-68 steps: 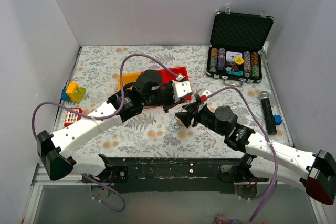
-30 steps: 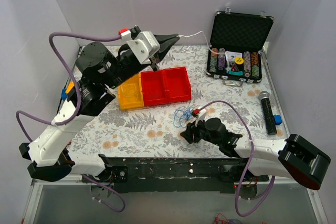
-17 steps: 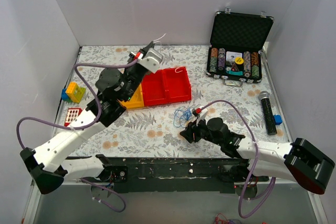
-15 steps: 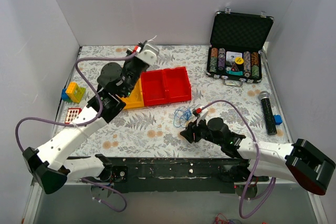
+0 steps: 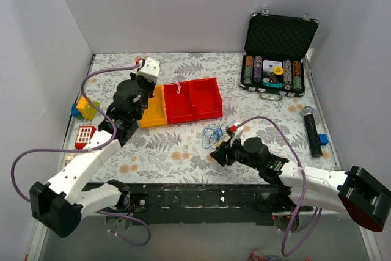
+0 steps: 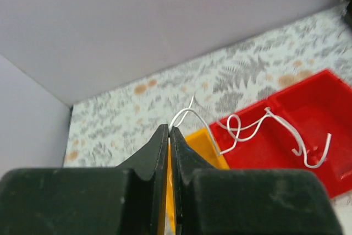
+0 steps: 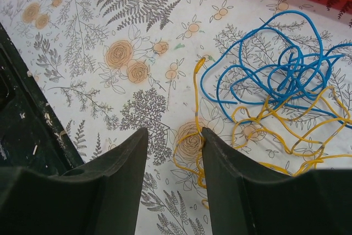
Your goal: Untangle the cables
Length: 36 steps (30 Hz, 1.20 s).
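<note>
Light: the scene is lit brightly and evenly from overhead.
Shadows: only soft, pale shadows are cast on the table [image 5: 177,148].
Focus: the overhead view is rendered sharp; the near foreground is slightly soft in the left wrist view.
Left wrist: slight overall softness is seen.

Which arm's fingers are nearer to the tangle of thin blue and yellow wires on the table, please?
Right. Its fingers straddle a yellow strand at the edge of the tangle; the left fingers are far off over the yellow plastic tray, pinching a thin white wire.
</note>
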Tool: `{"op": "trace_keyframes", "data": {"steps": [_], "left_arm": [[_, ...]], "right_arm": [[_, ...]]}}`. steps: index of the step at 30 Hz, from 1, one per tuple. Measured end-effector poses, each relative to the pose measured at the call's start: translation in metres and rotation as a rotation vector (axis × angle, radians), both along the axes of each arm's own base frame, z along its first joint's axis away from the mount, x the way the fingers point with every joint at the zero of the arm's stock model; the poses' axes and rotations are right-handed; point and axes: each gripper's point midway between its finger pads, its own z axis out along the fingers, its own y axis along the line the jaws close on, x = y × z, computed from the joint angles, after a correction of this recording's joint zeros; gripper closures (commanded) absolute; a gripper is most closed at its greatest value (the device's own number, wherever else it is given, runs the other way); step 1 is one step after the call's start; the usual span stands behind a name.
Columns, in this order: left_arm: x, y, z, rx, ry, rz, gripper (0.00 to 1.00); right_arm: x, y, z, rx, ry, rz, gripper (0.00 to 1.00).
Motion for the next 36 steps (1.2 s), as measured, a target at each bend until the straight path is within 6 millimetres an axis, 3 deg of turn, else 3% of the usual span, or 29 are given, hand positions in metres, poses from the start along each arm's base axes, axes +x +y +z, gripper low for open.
{"op": "trace_keyframes", "data": {"steps": [5,9,16,24,30,36], "left_arm": [[0.011,0.029,-0.066,-0.005,0.175,0.109,1.0],[0.018,0.048,-0.092,-0.042,0.259,0.18,1.0],[0.023,0.04,-0.117,-0.057,0.333,0.158,1.0],[0.026,0.04,-0.183,0.02,0.489,0.17,1.0],[0.03,0.05,-0.188,-0.043,0.513,0.193,1.0],[0.031,0.065,-0.158,-0.191,0.456,0.184,1.0]], "right_arm": [[0.0,0.0,0.005,0.013,-0.01,0.0,0.48],[0.0,-0.001,0.009,0.025,-0.018,-0.001,0.49],[-0.003,-0.006,0.002,0.009,-0.004,-0.006,0.49],[-0.002,-0.008,0.006,0.015,-0.014,-0.019,0.49],[-0.001,-0.009,0.006,0.012,-0.015,-0.027,0.49],[-0.002,-0.01,0.004,0.01,-0.01,-0.028,0.49]]}}
